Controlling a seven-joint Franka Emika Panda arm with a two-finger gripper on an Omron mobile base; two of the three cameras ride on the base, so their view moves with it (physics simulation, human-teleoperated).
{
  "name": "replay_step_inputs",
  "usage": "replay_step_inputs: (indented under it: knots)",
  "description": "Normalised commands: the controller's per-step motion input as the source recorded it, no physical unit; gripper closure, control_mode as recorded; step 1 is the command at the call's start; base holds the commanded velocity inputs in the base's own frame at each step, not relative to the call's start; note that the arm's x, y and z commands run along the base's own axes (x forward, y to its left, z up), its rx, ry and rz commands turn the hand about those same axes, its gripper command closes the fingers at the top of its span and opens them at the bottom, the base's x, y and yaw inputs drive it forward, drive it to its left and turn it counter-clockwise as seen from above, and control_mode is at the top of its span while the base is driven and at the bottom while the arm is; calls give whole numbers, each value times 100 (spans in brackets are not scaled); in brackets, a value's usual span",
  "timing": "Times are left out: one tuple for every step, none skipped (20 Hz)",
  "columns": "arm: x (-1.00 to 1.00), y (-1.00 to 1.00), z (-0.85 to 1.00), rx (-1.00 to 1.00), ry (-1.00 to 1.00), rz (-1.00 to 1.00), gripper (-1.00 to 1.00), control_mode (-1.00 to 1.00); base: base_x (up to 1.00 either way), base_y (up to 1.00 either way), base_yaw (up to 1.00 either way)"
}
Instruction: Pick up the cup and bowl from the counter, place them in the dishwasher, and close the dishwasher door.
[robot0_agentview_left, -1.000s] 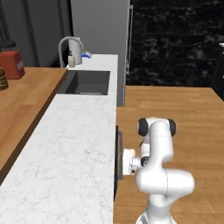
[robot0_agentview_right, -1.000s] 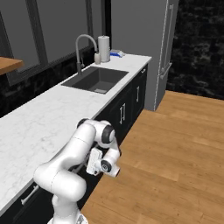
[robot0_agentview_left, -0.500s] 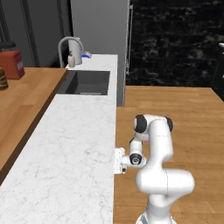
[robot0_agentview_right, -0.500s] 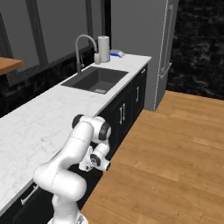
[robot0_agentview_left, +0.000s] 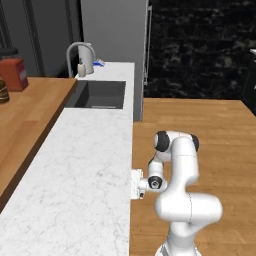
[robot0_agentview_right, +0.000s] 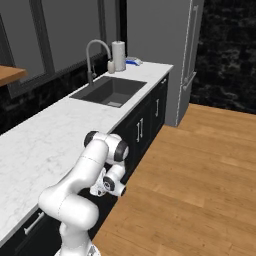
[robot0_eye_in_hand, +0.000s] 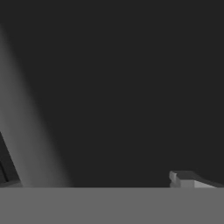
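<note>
Gripper: folded low against the counter's front edge, seen at the white hand (robot0_agentview_left: 136, 184) in the left base view and tucked below the counter edge (robot0_agentview_right: 98, 189) in the right base view; the jaws are taken as spread wide, though the fingers themselves are barely shown; nothing is seen held
Hand view: a flat dark panel is faced at close range, with a paler grey band slanting down its left side; which front this is cannot be told
Counter: the white marble slab (robot0_agentview_left: 85, 170) is run lengthwise away from the base toward the sink (robot0_agentview_left: 97, 94); its long axis is pointed at the far wall, and its front edge is just beside the hand
Counter, right base view: the same slab (robot0_agentview_right: 45, 145) is laid along the left, above dark cabinets (robot0_agentview_right: 142, 131) with silver handles
Far end: a faucet (robot0_agentview_right: 96, 56) is stood behind the sink, with a white cylinder (robot0_agentview_right: 118, 55) beside it
Wooden surface: a butcher-block top (robot0_agentview_left: 27, 117) is laid alongside the counter's left edge, with a red container (robot0_agentview_left: 14, 74) on it
Floor: wood planks (robot0_agentview_right: 200, 180) to the right of the arm
</note>
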Motion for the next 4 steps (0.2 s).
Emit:
replay_step_inputs:
  knots:
    - [-44,100,-100,94,-23,0,-100,-100,0,0,0]
    - [-19,100,-100,95,-22,7,-100,-100,0,0,0]
    - [1,0,-96,83,-22,7,-100,-100,0,0,0]
    - [11,-100,-44,43,-1,0,-100,-100,0,0,0]
